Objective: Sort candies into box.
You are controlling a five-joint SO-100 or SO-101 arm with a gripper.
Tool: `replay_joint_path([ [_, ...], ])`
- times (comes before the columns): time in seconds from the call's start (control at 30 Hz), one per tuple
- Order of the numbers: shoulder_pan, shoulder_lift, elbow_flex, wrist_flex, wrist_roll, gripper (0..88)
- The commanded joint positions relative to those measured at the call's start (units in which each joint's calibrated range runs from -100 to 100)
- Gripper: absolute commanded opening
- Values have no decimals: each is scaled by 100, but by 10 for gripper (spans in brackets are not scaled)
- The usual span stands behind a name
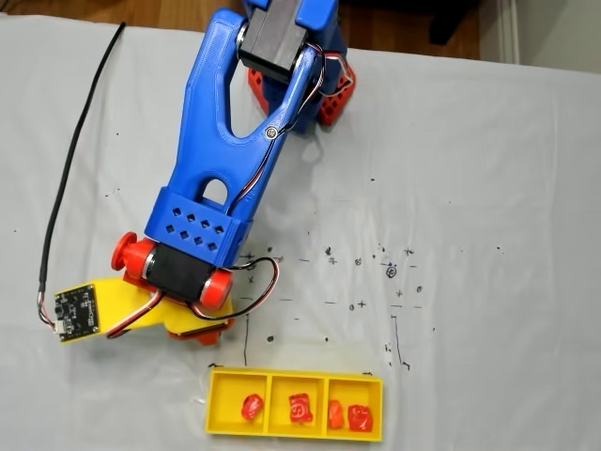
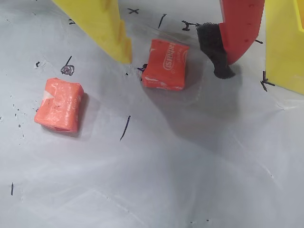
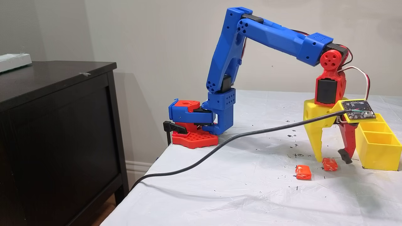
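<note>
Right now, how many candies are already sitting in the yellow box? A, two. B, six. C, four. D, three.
C: in a fixed view from above, the box holds one candy in its left compartment, one in the middle, and two, an orange one and a red one, in the right. Two more candies lie on the table by the open tool.

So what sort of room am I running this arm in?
Probably a home room, not a lab: a dark wooden cabinet beside the table's white cover, plain wall with baseboard, and wood flooring past the table edge.
</note>
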Motion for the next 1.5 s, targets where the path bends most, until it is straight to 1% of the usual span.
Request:
replay_joint_path([
  [0.0, 67, -48, -320, 61, 39, 214],
  [0.6, 58, 614, -721, 110, -34, 223],
  [0.67, 67, 614, -721, 102, -54, 164],
  [0.7, 67, 614, -730, 102, -68, 95],
  [0.73, 76, 614, -730, 102, -78, 69],
  [0.9, 103, 495, -712, 77, -147, 34],
  [0.97, 112, 385, -693, 102, -127, 1],
  [1.23, 139, -353, -593, 200, -142, 1],
  [1.47, -214, -1472, -457, 265, -337, 1],
])
